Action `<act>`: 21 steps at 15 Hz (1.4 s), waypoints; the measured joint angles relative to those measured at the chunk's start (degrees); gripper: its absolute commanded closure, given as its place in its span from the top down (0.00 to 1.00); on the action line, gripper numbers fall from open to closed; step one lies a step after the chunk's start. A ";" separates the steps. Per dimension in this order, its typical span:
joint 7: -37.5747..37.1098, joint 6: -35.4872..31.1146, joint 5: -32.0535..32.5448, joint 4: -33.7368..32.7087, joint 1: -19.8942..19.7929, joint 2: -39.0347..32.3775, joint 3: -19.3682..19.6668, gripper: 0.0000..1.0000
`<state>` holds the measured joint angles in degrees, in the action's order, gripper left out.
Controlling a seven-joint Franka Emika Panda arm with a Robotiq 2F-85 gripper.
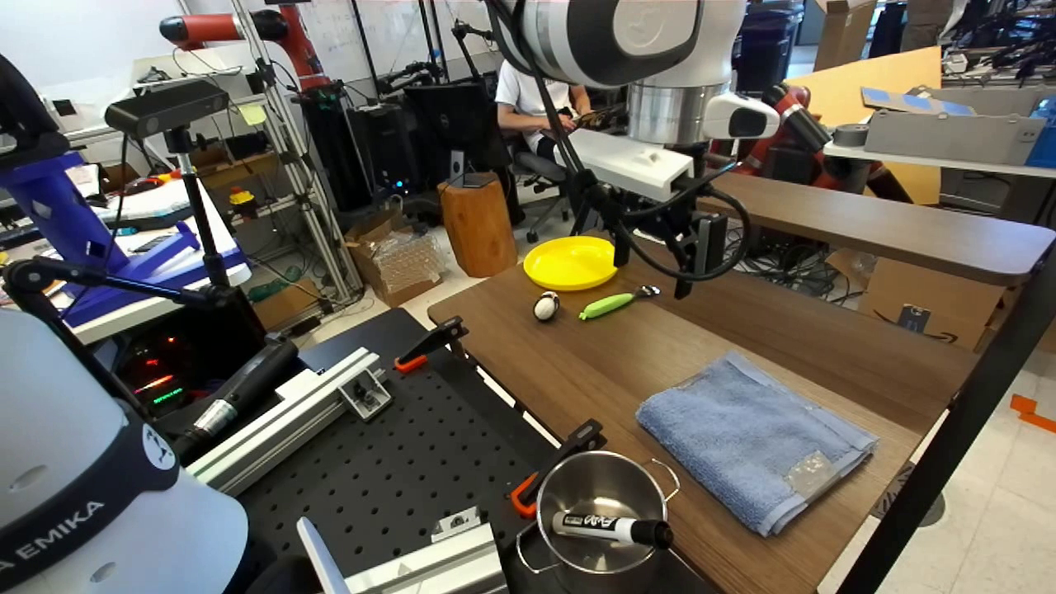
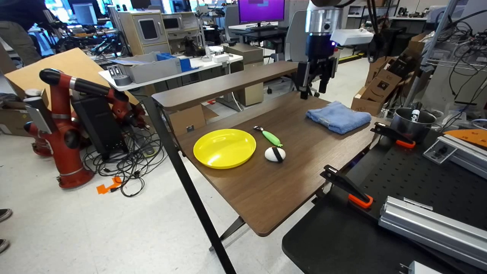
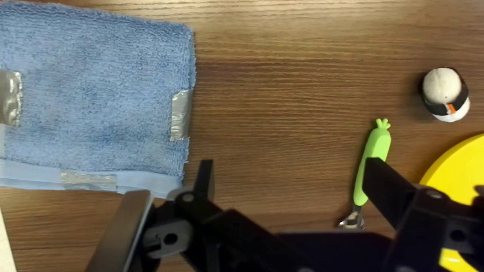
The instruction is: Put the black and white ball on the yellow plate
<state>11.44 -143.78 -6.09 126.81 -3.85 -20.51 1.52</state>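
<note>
The ball (image 2: 274,154), from where I stand, rests on the counter (image 2: 258,198) near the plate (image 2: 224,148), not touching it. The fingers (image 3: 385,186) are spread wide with nothing between them, up in the air and well apart from the plate.

What worries me is the ball's shape: it looks nearer an egg than a true round, so if one finger nudges it before the other gets there, it may roll off, maybe into the plate. The utensil (image 2: 271,138) lies near the plate too and could get caught by a careless approach. A finger lowered between ball and plate might knock the rim, and since the plate sits close to the counter's edge, a hard shove could send it over. Let go too high above the plate, the ball would likely bounce out.

I count one ball, one plate, one utensil, one towel (image 2: 338,117) well apart from the plate, one pot (image 1: 590,478) farther from it with one marker (image 1: 602,527) in it, and two clamps (image 2: 344,185).
</note>
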 measured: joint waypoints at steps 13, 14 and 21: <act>-5.00 -5.65 7.04 3.83 6.34 -4.07 -2.82 1.00; -5.00 -6.44 7.08 4.07 6.74 -4.42 -3.18 1.00; -5.33 -11.34 8.34 3.97 9.74 -8.50 -4.91 1.00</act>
<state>6.11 -155.12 2.25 130.78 5.89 -29.02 -3.38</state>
